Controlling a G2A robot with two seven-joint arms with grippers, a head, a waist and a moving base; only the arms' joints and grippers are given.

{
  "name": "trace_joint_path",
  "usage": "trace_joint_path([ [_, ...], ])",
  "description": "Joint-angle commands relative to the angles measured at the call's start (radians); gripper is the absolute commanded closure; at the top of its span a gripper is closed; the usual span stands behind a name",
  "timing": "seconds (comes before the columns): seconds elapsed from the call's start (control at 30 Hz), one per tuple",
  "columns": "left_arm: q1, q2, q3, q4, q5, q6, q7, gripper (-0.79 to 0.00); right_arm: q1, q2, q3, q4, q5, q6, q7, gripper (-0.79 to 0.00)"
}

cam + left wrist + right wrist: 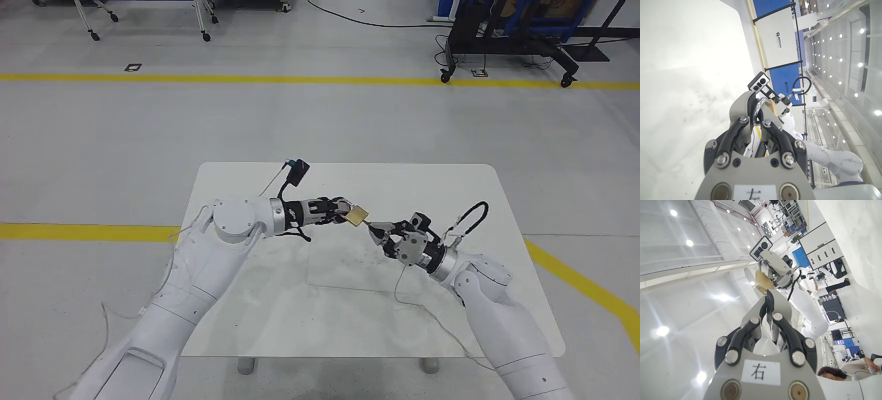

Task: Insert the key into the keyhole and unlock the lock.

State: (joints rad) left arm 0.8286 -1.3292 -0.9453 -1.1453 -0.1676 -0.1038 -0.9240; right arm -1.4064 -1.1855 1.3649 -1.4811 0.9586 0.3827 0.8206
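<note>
A brass padlock (355, 214) hangs in the air above the white table (300, 300), with my left gripper (340, 210) shut on it. In the left wrist view the gripper (758, 108) clamps the silver shackle (757, 110), and the brass body (773, 107) juts out beyond the fingers. My right gripper (383, 238) faces the padlock from the other side, shut on the key. In the right wrist view the gripper (768, 295) pinches the key, whose small tip (765, 293) meets the bottom face of the padlock (762, 280). The keyhole itself is hidden.
Both arms meet over the middle of the table, well inside its edges. The tabletop (687, 75) carries faint dark scuff marks. A thin cable (420, 310) trails along the right arm over the table.
</note>
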Motion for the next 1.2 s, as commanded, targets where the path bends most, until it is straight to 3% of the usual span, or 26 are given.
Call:
trace_joint_path([
  [0.0, 0.001, 0.001, -0.002, -0.002, 0.000, -0.004, -0.001, 0.000, 0.001, 0.002, -0.002, -0.003, -0.019, -0.002, -0.005, 0.000],
  [0.33, 0.008, 0.004, -0.010, -0.012, 0.006, -0.013, 0.003, 0.000, -0.009, 0.008, 0.014, -0.007, 0.001, 0.006, 0.009, 0.000],
  [0.4, 0.007, 0.004, -0.007, -0.012, 0.014, -0.008, -0.001, 0.000, -0.010, 0.009, 0.017, -0.006, 0.005, 0.005, 0.005, -0.320],
  [0.43, 0.007, 0.004, -0.006, -0.012, 0.014, -0.005, -0.001, 0.000, -0.010, 0.009, 0.016, -0.007, 0.005, 0.004, 0.003, -0.388],
  [0.47, 0.007, 0.004, -0.005, -0.012, 0.016, -0.004, 0.000, 0.000, -0.010, 0.010, 0.014, -0.008, 0.004, 0.005, 0.002, -0.520],
  [0.57, 0.006, 0.004, -0.004, -0.011, 0.016, 0.000, -0.001, 0.000, -0.008, 0.011, 0.009, -0.011, -0.014, -0.003, -0.004, -0.548],
  [0.67, 0.005, 0.004, -0.006, -0.006, 0.011, 0.007, -0.003, 0.000, -0.010, 0.013, 0.008, -0.016, -0.043, -0.020, -0.010, -0.702],
  [0.9, -0.023, -0.002, 0.025, 0.031, 0.021, 0.083, -0.050, 0.000, -0.034, 0.026, 0.073, -0.035, -0.100, -0.108, -0.024, -0.785],
  [1.17, -0.092, -0.025, 0.120, 0.096, 0.110, 0.166, -0.098, 0.000, -0.094, 0.050, 0.199, -0.114, -0.218, -0.240, -0.029, -0.785],
])
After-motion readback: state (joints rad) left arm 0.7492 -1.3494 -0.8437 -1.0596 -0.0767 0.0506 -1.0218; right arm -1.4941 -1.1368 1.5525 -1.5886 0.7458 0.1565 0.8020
